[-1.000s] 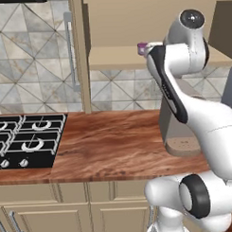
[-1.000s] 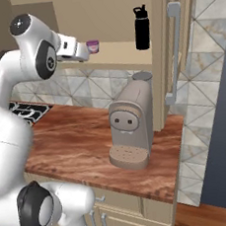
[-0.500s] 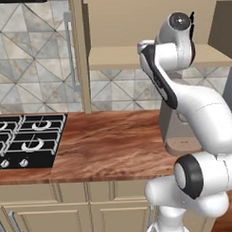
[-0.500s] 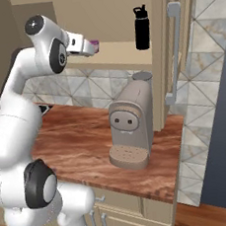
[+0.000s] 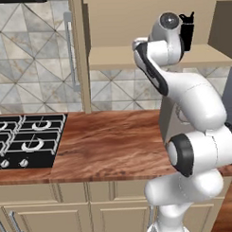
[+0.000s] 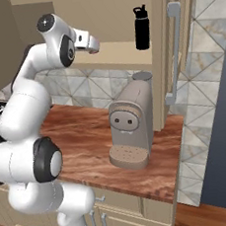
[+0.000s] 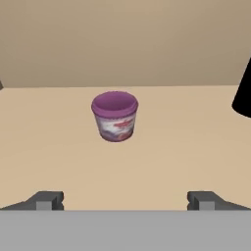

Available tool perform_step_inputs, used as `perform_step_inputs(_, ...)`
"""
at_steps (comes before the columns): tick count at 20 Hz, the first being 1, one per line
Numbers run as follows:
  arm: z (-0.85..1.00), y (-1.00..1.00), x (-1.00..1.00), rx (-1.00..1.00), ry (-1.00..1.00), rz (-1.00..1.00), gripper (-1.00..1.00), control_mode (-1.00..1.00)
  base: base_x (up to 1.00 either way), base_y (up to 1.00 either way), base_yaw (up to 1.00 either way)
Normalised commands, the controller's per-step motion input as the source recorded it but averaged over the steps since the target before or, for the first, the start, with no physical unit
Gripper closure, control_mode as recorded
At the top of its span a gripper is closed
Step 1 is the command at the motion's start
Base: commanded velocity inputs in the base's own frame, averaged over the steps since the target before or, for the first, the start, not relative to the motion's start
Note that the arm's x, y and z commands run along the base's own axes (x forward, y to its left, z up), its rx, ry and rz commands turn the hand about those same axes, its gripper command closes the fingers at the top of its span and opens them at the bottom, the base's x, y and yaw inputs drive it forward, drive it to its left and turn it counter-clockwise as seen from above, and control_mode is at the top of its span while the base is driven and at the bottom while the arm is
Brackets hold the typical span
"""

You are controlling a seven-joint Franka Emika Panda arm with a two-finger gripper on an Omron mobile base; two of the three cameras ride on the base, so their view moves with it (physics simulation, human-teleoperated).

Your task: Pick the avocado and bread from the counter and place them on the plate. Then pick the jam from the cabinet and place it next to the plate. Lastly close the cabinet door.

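Note:
The jam (image 7: 114, 116), a small jar with a purple lid and a red and white label, stands upright on the beige cabinet shelf (image 7: 186, 142). My gripper (image 7: 126, 201) faces it from a short way off, open and holding nothing, with the jar centred beyond the wide gap between the fingertips (image 7: 46, 200). In the right base view the gripper (image 6: 91, 43) reaches over the shelf's front edge, left of the black bottle. The counter (image 5: 109, 146) runs below the shelf. The avocado, the bread and the plate are out of view.
A black bottle (image 6: 141, 21) stands on the shelf to the jam's right, with its dark edge (image 7: 243, 93) near the hand. A coffee machine (image 6: 131, 125) sits on the counter below. A stove (image 5: 24, 140) lies at the left. The open cabinet door (image 6: 170, 54) carries a long handle.
The arm has swung the hand in toward the shelf, and it now covers the jam in both base views. The jaws have stayed open.

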Motion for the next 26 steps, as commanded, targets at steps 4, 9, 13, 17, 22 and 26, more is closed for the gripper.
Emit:
perform_step_inputs(4, 0.0, 0.0, 0.52, 0.0, 0.0, 0.0, -1.0, -1.0, 0.0, 0.0, 0.0)
perform_step_inputs(9, -0.01, -0.02, 0.5, 0.0, 0.0, 0.01, -1.0, -1.0, 0.0, 0.0, 0.0)
perform_step_inputs(13, -0.06, -0.04, 0.49, 0.0, 0.0, 0.0, -1.0, -1.0, 0.0, 0.0, 0.0)
perform_step_inputs(17, -0.15, -0.06, 0.41, 0.0, 0.0, 0.0, -1.0, -1.0, 0.0, 0.0, 0.0)
perform_step_inputs(22, -0.1, -0.02, 0.39, 0.0, 0.0, 0.0, -1.0, -1.0, 0.0, 0.0, 0.0)
perform_step_inputs(26, -0.05, -0.06, 0.37, 0.0, 0.0, 0.0, -1.0, -1.0, 0.0, 0.0, 0.0)
